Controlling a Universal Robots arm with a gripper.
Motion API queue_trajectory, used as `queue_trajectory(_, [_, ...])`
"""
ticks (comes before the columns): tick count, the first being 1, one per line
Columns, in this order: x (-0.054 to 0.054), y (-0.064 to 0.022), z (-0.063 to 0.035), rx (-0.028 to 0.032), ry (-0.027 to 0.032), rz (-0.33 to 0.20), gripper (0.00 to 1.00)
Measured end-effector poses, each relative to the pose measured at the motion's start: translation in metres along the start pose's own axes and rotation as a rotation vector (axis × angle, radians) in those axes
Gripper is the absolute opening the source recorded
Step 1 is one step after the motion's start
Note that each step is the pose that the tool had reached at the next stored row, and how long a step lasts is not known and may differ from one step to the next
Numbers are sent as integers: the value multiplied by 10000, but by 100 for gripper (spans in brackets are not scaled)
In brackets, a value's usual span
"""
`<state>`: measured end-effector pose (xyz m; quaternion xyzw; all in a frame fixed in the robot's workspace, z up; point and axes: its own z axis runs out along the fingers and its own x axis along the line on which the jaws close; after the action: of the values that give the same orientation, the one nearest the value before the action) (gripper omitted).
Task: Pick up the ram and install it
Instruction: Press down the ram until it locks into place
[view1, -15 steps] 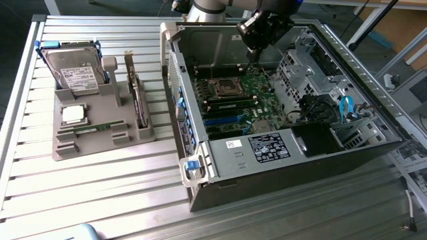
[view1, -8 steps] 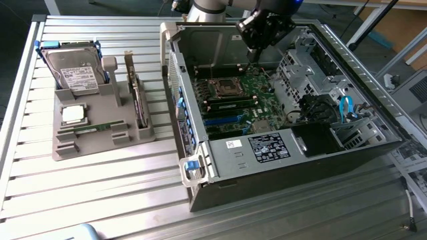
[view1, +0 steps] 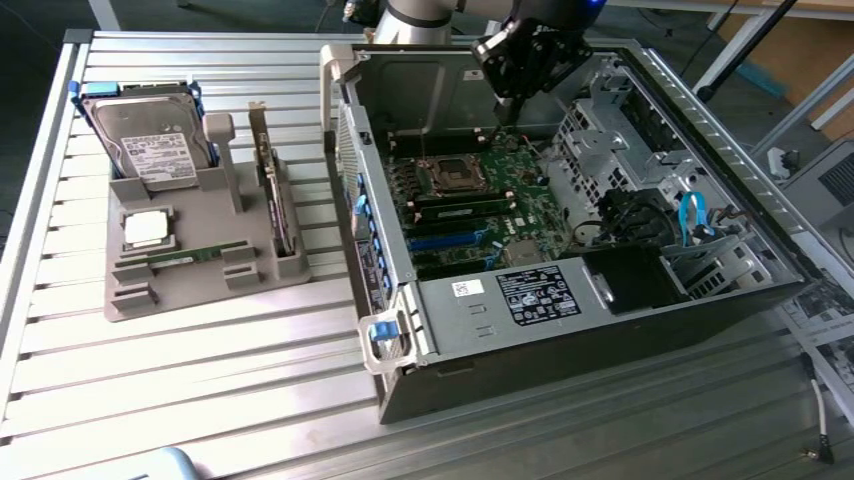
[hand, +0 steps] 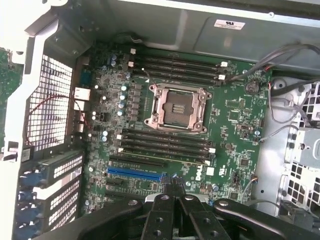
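The ram (view1: 180, 257) is a thin green stick lying flat in the grey fixture tray (view1: 200, 292) on the exterior view's left. My gripper (view1: 507, 100) hangs inside the open computer case (view1: 534, 330), over the far end of the green motherboard (view1: 487, 195), well away from the ram. In the wrist view the gripper (hand: 172, 187) is shut with its black fingers (hand: 160, 210) pressed together and nothing between them. Ahead of it lie the CPU socket (hand: 178, 107) and dark memory slots (hand: 165, 146) on both sides of the socket.
The tray also holds a hard drive (view1: 154, 140) standing upright, a square silver processor (view1: 147, 228) and an upright expansion card (view1: 274, 190). Inside the case are a drive cage (view1: 607, 130), blue cables (view1: 690, 220) and a perforated rear wall (hand: 50, 100). Everything rests on a slatted aluminium table (view1: 200, 400).
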<state>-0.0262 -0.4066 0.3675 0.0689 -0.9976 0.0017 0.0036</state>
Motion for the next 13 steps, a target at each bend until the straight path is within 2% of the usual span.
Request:
queue_trajectory(1, [1, 0, 0, 13, -49, 1, 11])
queue_trajectory(2, [0, 0, 0, 18, -68, 0, 11])
queue_trajectory(13, [1, 1, -1, 17, -68, 244, 11])
